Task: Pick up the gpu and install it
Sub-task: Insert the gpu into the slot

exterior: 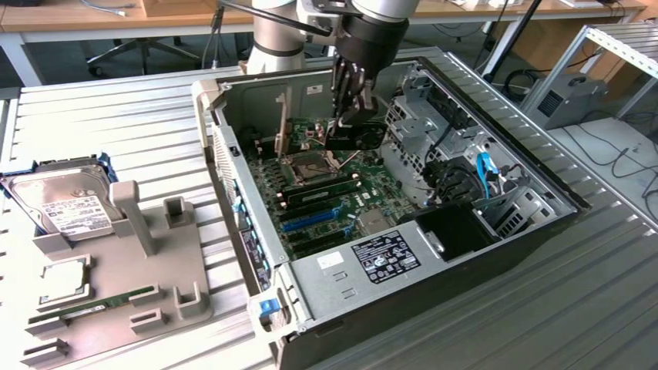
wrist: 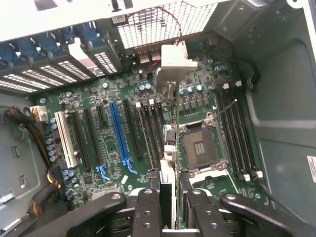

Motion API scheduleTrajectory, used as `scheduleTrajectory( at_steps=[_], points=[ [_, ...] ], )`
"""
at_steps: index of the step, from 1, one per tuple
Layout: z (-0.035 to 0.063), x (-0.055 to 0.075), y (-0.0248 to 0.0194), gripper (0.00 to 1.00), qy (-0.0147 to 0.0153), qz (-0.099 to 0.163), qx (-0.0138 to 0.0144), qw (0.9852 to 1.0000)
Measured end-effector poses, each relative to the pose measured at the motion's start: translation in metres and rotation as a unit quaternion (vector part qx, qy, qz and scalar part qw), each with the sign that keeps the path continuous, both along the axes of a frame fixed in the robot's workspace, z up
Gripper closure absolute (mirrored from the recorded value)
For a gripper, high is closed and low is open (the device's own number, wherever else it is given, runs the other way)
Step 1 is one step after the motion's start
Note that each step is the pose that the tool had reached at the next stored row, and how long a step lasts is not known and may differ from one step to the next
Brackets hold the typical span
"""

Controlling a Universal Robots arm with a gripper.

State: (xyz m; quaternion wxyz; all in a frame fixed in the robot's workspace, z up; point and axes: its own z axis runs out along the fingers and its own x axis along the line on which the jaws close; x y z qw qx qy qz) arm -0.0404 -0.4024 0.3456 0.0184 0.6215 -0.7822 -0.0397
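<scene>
Exterior view's left, lower part of frame: grey holder tray (exterior: 123,270) on the slatted bench. It carries a silver hard drive (exterior: 67,208) at its far end and a narrow green RAM stick (exterior: 98,304) lying flat near its near end. Parts are kept in their own recesses, likely so each sits in a known spot for picking.

Centre of frame: open computer case (exterior: 411,308) lying on its side, so the motherboard (exterior: 329,193) faces up and the slots can be reached from above. The bare CPU socket (exterior: 307,163) sits mid-board.

Upper centre: gripper (exterior: 347,116) reaches straight down into the case. The jaws are partly closed, pinching the gpu (exterior: 347,132) by its two flat faces.

Wrist view: the gpu (wrist: 167,190) is edge-on between the fingers (wrist: 147,210), running away from the gripper (wrist: 170,212), with its pale metal bracket (wrist: 175,59) at the far end towards the case's vented rear wall. The card lies slightly askew to the long slots, between the blue slot (wrist: 118,133) and the socket. Judged: it is held edge-down so its connector can meet a slot. Cannot tell whether it touches one.
</scene>
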Motion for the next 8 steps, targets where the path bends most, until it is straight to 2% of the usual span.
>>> scheduleTrajectory(
  at_steps=[8],
  points=[
    [0.0000,0.0000,0.0000,0.74,0.0000,0.016,0.0000,0.9999]
  ],
)
